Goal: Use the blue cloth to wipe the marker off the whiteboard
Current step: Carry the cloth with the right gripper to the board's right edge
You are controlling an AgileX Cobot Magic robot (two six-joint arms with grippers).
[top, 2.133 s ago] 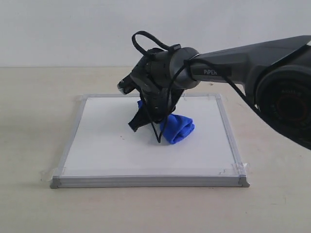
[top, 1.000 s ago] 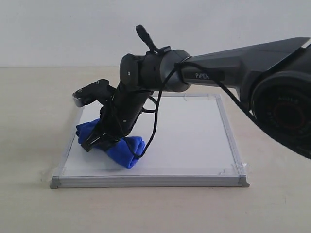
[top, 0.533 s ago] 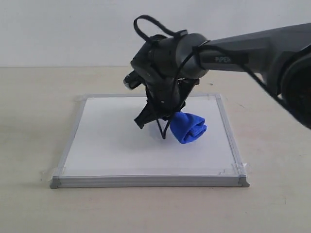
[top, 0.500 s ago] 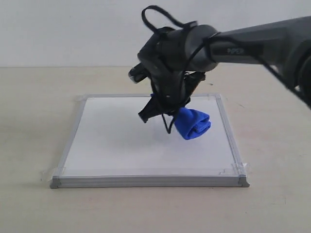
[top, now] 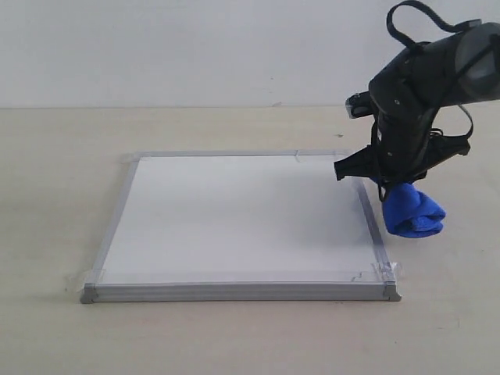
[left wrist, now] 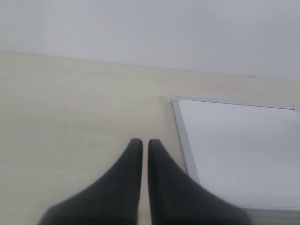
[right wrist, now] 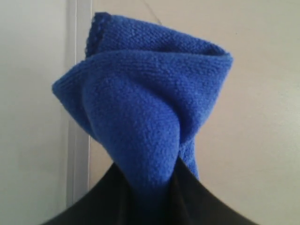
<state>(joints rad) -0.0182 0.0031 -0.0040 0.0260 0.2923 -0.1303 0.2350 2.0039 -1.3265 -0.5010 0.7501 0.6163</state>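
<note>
Black, tapered, tips drawn together with only a hairline slit: left end effector (left wrist: pixel 141 140), empty, poised over bare worktop (top: pixel 62 195) just beside one corner of the board (left wrist: pixel 234 150). Absent from the exterior view altogether, so well out of play.

Next, rightward, the board itself: flat, white, silver-framed, taped at the corners. No marker to be made out anywhere on its face in the exterior view, and the part seen from the left wrist equally blank. Judged from that, wiping as good as finished.

Then the right frame edge, and just past it the right end effector (top: pixel 388 183), clamped on the cloth (top: pixel 412 212). Bunched blue microfibre, hanging down from the tips, long axis roughly upright, bulk beyond the frame and over worktop rather than over white. In the right wrist view, one flank of the bundle across the frame strip, the rest over beige. Touching the worktop or clear of it: cannot tell.

Key relation: board lying wholly leftward of the cloth in the exterior view, bare worktop directly below. Likely next, then, a short drop and a release beside the board. With any faint trace left, a sweep back leftward instead. Either way a job for the right arm, far nearer and already loaded.
</note>
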